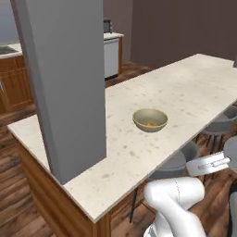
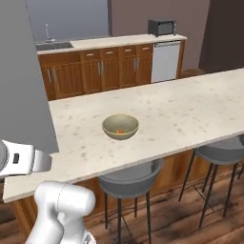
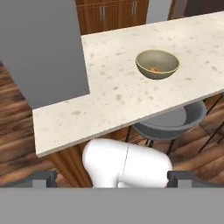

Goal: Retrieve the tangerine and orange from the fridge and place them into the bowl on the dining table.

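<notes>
Ahead of and below the claw, found the dining table (image 1: 194, 88), long axis running left to right across the hand view. Noted a tall grey panel (image 1: 69, 83) standing at the left end, over the table's corner; identity not confirmed. Judged clear of a straight reach, but close enough to foul a wide swing to the left. Saw grey stools (image 2: 131, 178) tucked under the near edge, below the reach line.

Located the bowl (image 3: 157, 64) upright on the table, well apart from the panel, forward and to the right of the claw. Nothing seen between the two.

Found the gripper (image 3: 111, 177) short of the table's near edge, jaws wide apart, clamped on nothing.

Noted a small orange item (image 1: 151, 124) on the bowl's floor; too small to tell which fruit.
</notes>
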